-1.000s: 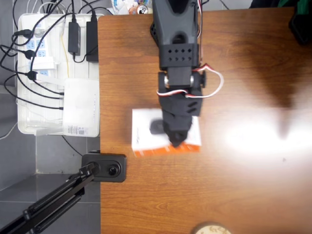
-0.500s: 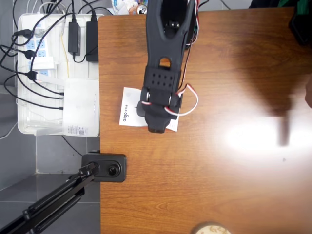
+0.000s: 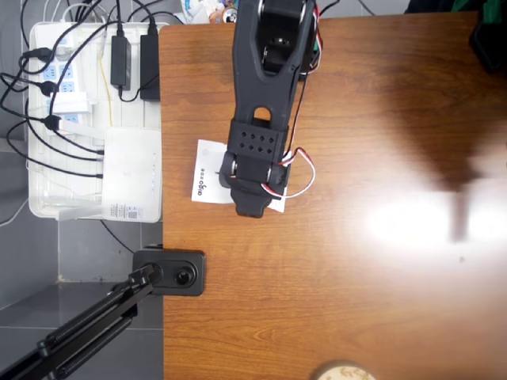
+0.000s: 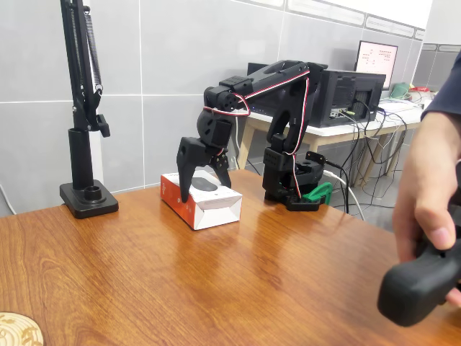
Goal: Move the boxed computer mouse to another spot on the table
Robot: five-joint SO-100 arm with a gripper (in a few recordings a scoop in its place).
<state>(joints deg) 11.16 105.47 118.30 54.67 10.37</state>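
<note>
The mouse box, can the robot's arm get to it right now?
Probably yes. The jaws of the gripper straddle the mouse box with nothing between them, and the table around it is bare. Whether they are squeezing it, I cannot tell.

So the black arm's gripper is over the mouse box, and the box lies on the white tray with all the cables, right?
Not quite. The gripper is at the mouse box, but the box lies on the brown table, near its edge, not in the white tray. The overhead view shows the tray beside the table.
</note>
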